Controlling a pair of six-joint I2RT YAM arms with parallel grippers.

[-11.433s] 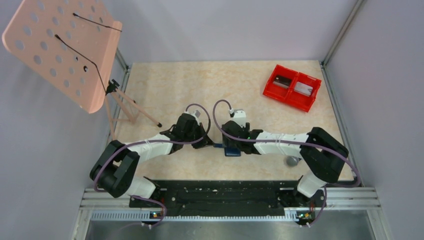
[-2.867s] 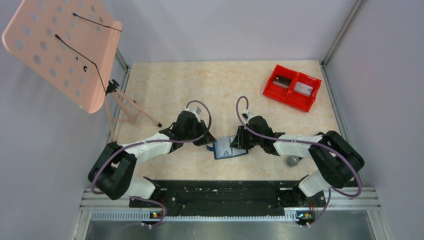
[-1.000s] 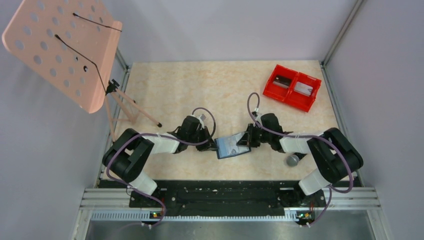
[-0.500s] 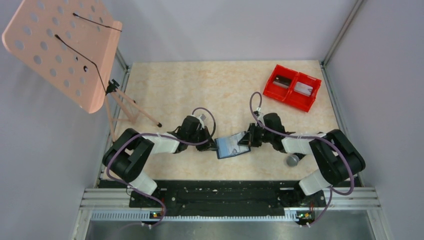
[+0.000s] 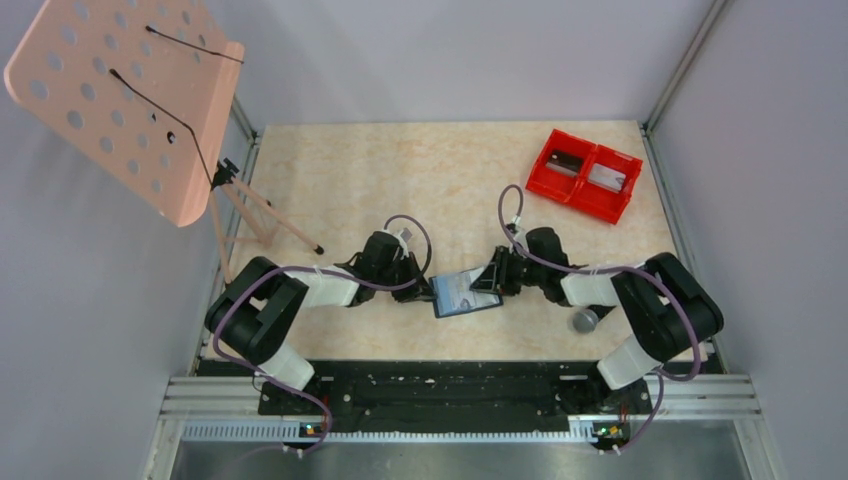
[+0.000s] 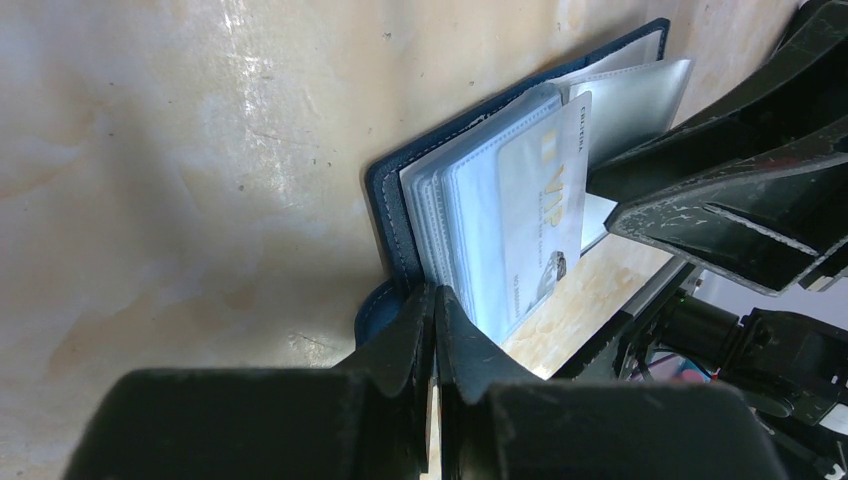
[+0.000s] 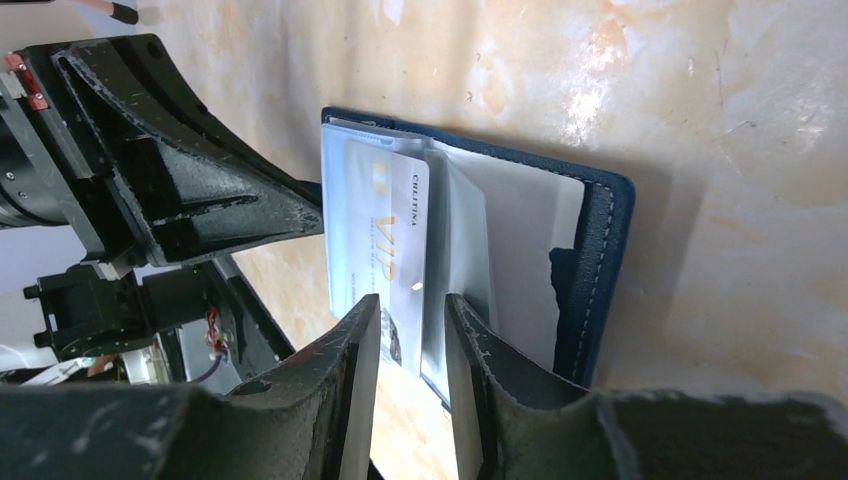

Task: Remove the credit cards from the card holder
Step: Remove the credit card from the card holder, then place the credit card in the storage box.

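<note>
Card holder lies open on the bench, navy rim along its right side and clear sleeves fanned across the inside. In the left sleeve sits a pale card with gold "VIP" lettering. At the holder's right side, the right gripper points left and down at it, jaws a little apart, and the card's lower edge and a sleeve edge sit in the gap. Left of the holder, the left gripper's dark tip meets the holder's left edge.
</note>
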